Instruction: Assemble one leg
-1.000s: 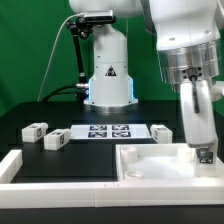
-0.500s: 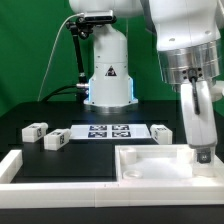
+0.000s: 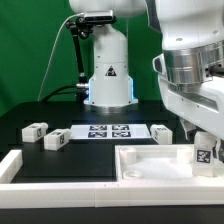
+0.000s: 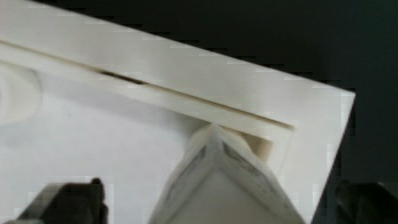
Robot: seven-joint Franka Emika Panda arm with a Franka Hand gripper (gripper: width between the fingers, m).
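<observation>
- Jaws are standing wide, gripping nothing; gripper is hanging at the right of the frame in the exterior view.
- I'm seeing the leg standing upright at the right corner of the tabletop, tag facing camera.
- Wrist view is showing the leg between the fingers, apparently untouched.
- I'm judging the leg seated but maybe not tight: regrip square, low on the post, avoid tilting it.
- Spare legs are lying at middle left.
</observation>
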